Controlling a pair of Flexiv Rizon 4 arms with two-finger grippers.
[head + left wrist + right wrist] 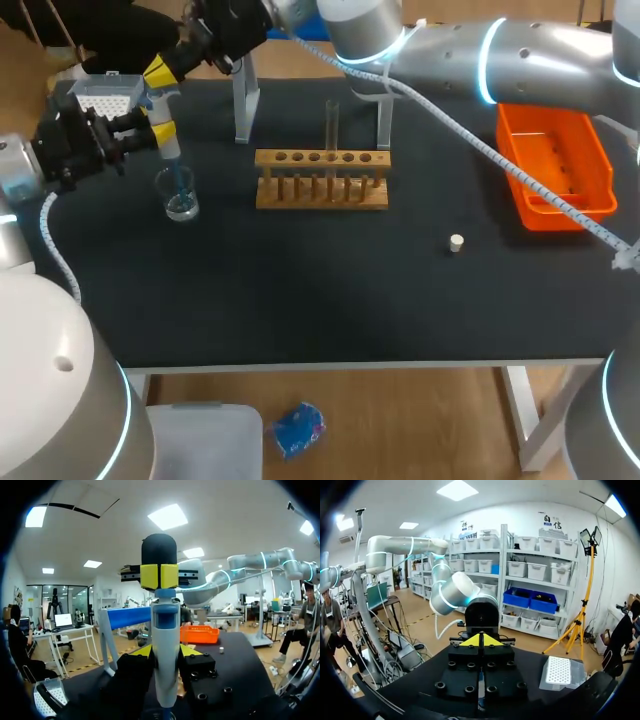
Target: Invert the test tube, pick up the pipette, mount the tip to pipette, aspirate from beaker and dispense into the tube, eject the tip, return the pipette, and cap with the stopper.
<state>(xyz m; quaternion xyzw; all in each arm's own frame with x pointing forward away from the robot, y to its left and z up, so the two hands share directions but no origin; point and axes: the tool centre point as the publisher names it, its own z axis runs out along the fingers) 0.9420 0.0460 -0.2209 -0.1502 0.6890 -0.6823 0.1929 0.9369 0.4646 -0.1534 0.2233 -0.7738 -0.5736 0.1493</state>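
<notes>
My left gripper [158, 120] is shut on the white-and-blue pipette [168, 145], holding it upright with its tip down in the glass beaker [181, 197] of clear liquid. In the left wrist view the pipette [165, 645] stands between my yellow tips. My right gripper [160, 71], shut, reaches across from the right and rests on the pipette's top; its yellow tips [159, 576] sit on the plunger. A test tube [332, 125] stands upright in the wooden rack [320, 190]. The small white stopper [456, 242] lies on the mat to the right.
The tip box [108, 95] sits at the far left, behind the beaker. The pipette stand [244, 105] rises behind the rack. An orange tray [553, 165] lies at the right. My right arm's white cable [470, 135] hangs over the table.
</notes>
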